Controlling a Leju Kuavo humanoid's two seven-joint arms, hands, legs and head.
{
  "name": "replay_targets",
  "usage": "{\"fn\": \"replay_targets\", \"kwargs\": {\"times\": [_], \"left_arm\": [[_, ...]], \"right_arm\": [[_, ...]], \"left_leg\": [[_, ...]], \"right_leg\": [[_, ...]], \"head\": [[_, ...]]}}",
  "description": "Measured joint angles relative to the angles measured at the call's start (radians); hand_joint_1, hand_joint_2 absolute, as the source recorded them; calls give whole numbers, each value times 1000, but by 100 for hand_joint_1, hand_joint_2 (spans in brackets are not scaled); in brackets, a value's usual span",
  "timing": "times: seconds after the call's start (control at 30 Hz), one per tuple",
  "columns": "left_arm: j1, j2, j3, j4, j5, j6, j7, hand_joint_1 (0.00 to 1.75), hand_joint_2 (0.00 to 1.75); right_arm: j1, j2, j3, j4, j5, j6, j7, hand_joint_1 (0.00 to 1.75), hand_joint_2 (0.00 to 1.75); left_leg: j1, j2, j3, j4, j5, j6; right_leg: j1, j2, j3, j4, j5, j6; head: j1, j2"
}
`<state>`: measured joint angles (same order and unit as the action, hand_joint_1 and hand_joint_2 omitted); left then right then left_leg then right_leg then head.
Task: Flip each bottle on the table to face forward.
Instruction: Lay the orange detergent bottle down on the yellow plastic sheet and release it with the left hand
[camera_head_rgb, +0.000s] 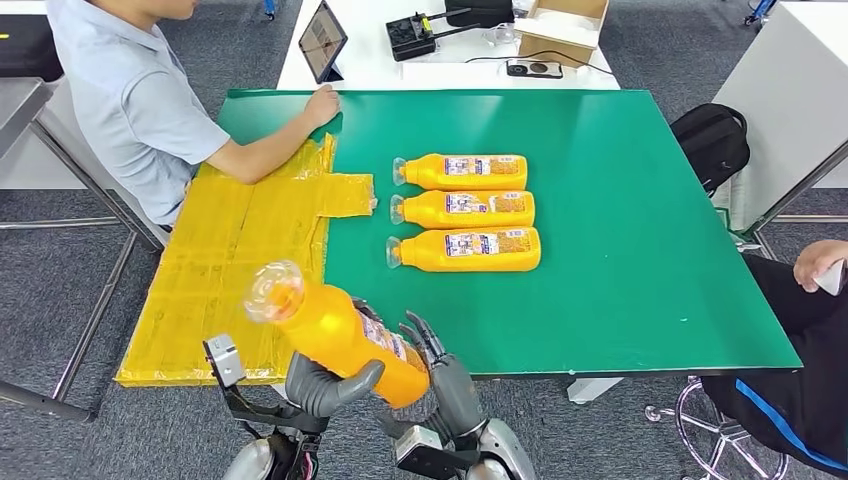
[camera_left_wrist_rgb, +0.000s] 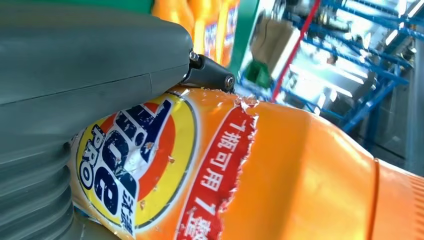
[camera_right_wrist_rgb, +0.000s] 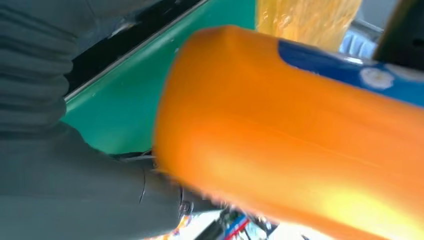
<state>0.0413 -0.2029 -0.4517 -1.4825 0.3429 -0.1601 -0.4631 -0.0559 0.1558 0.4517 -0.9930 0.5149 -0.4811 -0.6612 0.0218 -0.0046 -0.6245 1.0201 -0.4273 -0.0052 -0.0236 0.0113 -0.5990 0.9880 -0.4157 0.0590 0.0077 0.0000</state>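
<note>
Left hand (camera_head_rgb: 325, 385) grasps one orange bottle (camera_head_rgb: 335, 333), raised and tilted at the green table's (camera_head_rgb: 640, 300) near edge. Three bottles (camera_head_rgb: 465, 210) lie parallel mid-table, with bare green surface to their right.

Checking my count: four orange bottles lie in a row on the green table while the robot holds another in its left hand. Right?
Not four: the head view shows three bottles in the row on the table. The robot's left hand does hold another bottle.
</note>
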Motion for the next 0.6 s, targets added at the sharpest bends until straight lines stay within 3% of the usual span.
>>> {"fn": "replay_targets", "kwargs": {"times": [0.13, 0.33, 0.6], "left_arm": [[-26, 23, 34, -1, -197, 108, 31, 175, 175], [-65, 80, 120, 7, -421, 183, 55, 175, 175], [-140, 142, 253, 7, -568, 230, 79, 175, 175]], "right_arm": [[17, -23, 3, -21, 28, -101, -3, 0, 0], [25, -64, 4, -66, 53, -195, -3, 0, 0], [39, -108, 3, -149, 67, -213, -3, 0, 0]], "left_leg": [[0, 0, 0, 0, 0, 0], [0, 0, 0, 0, 0, 0], [0, 0, 0, 0, 1, 0]], "right_leg": [[0, 0, 0, 0, 0, 0], [0, 0, 0, 0, 0, 0], [0, 0, 0, 0, 0, 0]], "head": [[0, 0], [0, 0], [0, 0]]}}
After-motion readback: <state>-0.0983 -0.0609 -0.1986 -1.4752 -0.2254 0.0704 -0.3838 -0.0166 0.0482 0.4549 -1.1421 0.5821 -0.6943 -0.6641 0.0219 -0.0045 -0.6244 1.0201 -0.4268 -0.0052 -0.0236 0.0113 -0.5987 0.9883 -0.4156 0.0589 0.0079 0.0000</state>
